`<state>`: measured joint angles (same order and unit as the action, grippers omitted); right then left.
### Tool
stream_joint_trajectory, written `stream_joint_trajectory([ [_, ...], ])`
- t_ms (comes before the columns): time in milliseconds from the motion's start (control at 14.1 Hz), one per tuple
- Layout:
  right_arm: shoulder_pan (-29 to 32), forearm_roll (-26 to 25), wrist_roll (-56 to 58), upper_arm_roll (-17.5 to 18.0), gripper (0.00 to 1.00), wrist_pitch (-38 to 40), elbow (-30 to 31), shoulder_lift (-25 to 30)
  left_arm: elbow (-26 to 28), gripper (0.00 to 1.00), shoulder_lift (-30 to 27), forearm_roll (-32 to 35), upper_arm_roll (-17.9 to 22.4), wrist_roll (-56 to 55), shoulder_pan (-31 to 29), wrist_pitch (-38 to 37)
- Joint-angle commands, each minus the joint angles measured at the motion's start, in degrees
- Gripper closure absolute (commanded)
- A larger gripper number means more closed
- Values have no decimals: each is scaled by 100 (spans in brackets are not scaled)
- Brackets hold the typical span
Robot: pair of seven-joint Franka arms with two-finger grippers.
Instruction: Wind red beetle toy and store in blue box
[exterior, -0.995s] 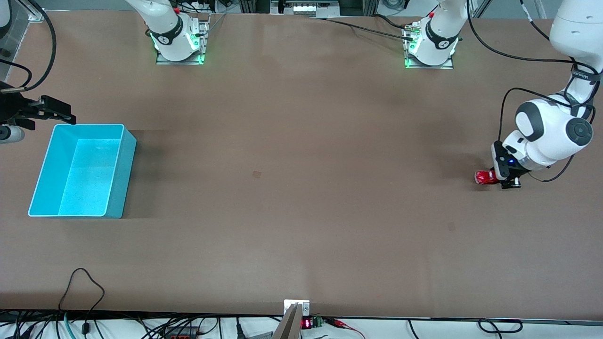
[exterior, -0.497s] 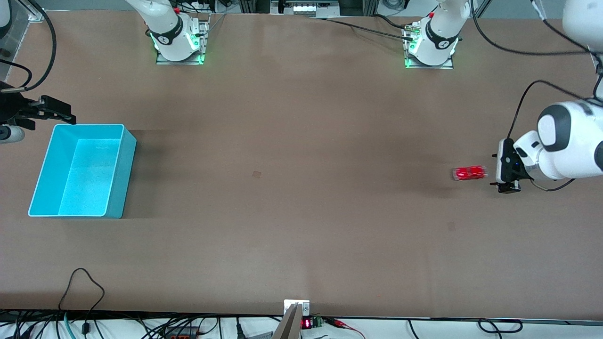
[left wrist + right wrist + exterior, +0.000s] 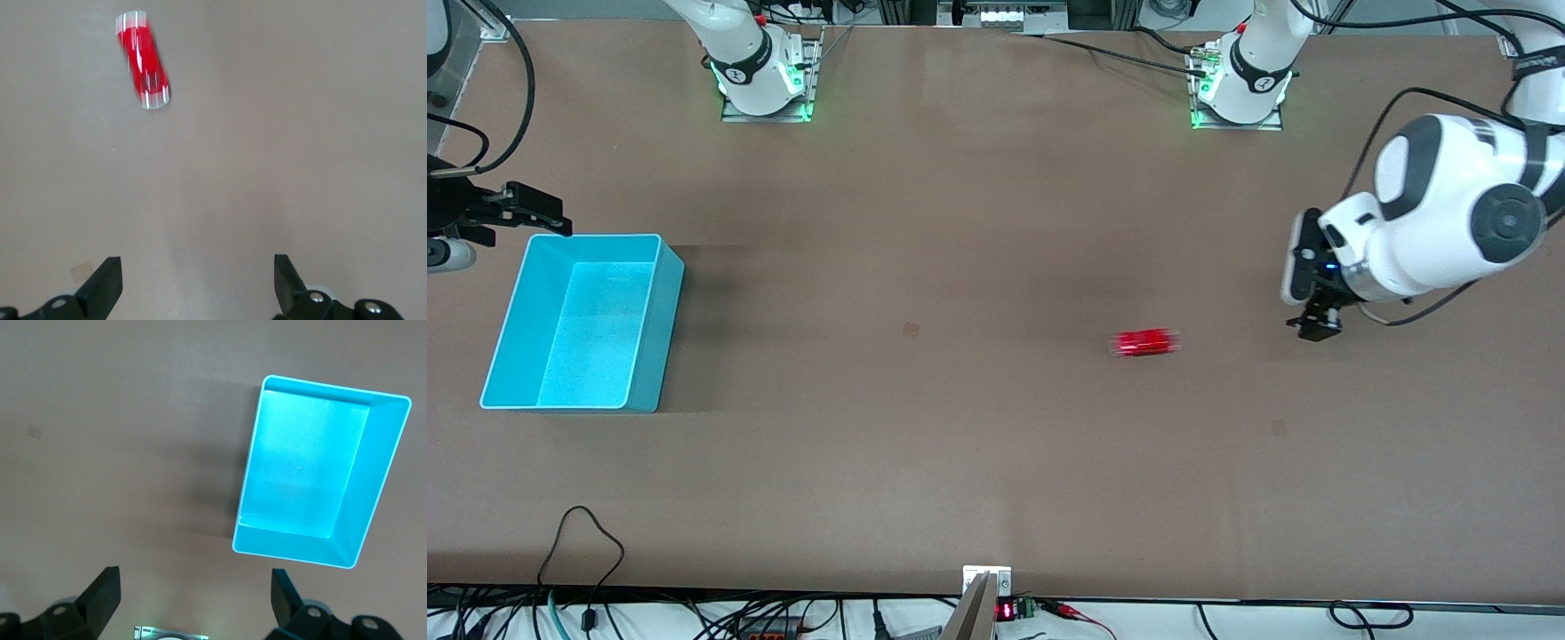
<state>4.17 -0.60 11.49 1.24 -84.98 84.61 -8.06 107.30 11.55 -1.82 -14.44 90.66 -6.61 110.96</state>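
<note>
- Beetle [image 3: 1145,342] released a second ago, now blurred, seemingly rolling toward box [image 3: 660,293].
- Left gripper [image 3: 1318,323] lifted clear, fingers apart.
- Right gripper [image 3: 193,603] waits above box, fingers apart.

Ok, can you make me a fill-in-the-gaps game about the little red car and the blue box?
1. The red beetle toy sits on the ____, held by no gripper.
2. The left gripper has its jaws ____.
3. The blue box has ____ inside it.
4. The right gripper hangs beside the blue box with its jaws ____.

Missing words: table; open; nothing; open
</note>
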Motion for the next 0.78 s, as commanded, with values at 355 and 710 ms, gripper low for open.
stream_joint_trajectory([
  [355, -161, 51, -50, 51, 0, -19, 30, -81, 46, 0, -83, -64, 55, -3971, 554, 972],
  [710, -443, -10, -24, 51, 0, 156, 65, -441, -112, 0, -56, -28, 152, -6514, 599, 1270],
])
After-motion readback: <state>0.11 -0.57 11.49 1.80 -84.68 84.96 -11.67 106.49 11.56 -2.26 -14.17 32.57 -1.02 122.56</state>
